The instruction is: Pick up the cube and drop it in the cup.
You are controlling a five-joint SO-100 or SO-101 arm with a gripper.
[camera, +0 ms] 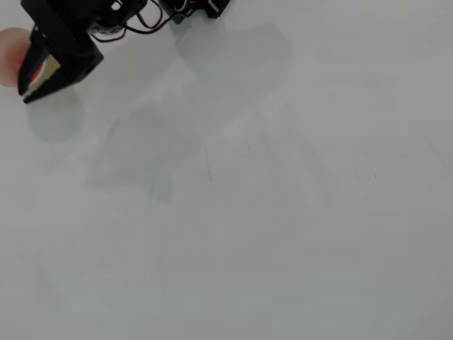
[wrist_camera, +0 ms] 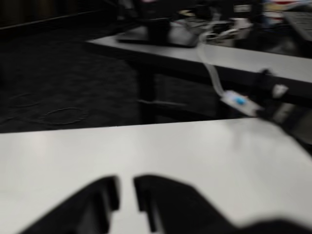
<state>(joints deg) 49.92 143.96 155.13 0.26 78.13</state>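
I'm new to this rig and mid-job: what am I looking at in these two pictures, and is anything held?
The overhead view looks straight down on a white table. The black machine at top left is a small robot arm, ending in a two-finger pincer. A blurry pinkish round shape at the left edge may be the cup. A red patch at the pincer could be the cube in the cup behind it.

The wrist view rides on the arm: its pincer shows a narrow gap with nothing visible inside.
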